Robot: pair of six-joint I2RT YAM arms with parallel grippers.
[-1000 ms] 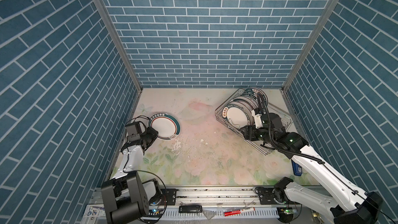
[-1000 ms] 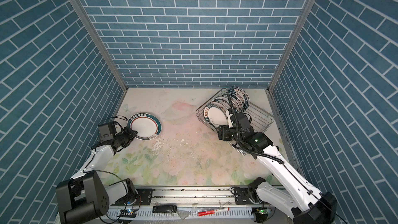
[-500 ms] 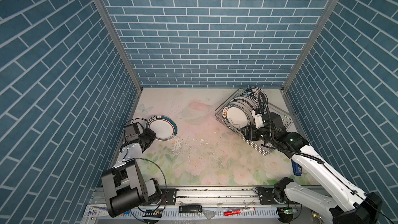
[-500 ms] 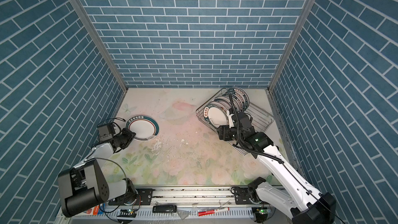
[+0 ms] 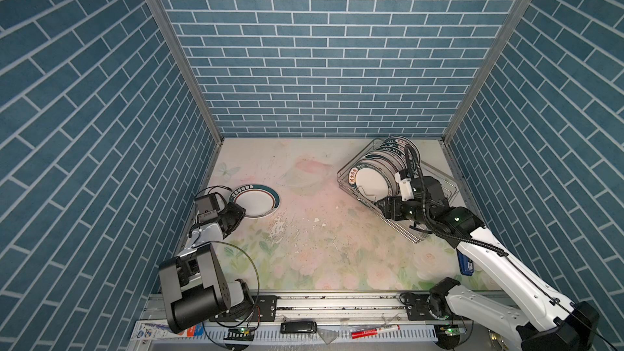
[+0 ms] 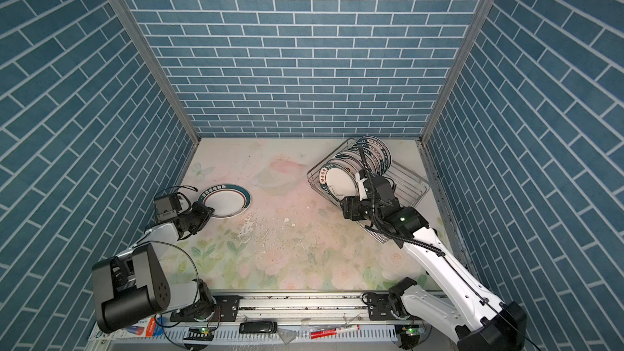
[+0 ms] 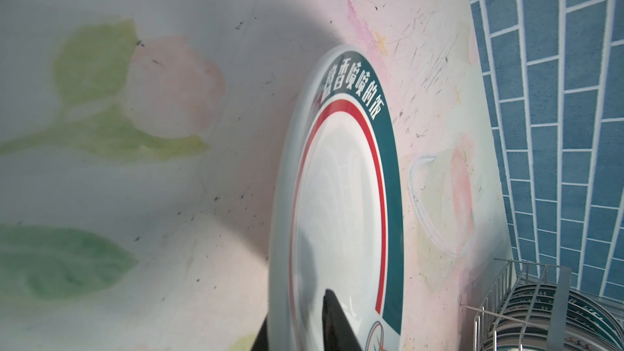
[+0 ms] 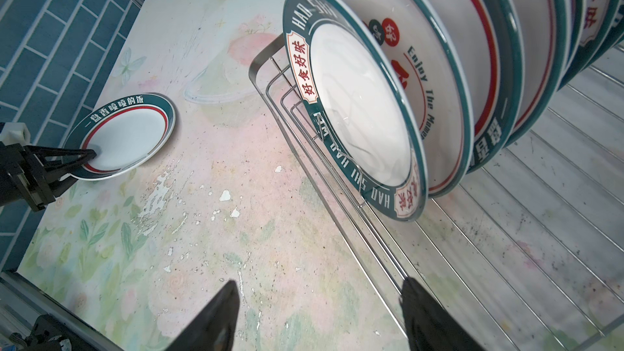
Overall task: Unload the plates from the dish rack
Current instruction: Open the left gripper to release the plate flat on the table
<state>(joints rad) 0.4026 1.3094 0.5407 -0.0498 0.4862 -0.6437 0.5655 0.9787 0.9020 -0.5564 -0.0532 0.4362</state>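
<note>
A plate is tilted over the counter, left jaws around its rim (tight or loose, I cannot tell). Right jaws open, empty, at the rack of other plates.

In the left wrist view the plate runs off the edge, and the left gripper shows only as two dark fingers either side of its rim; whether they pinch it cannot be told; the dish rack is cropped to one corner; in the right wrist view the rear plates are cut off, and the right gripper shows fingertips only; in both top views the right arm covers part of the rack, so the plates there cannot be counted; their rim lettering is too small to read.
</note>
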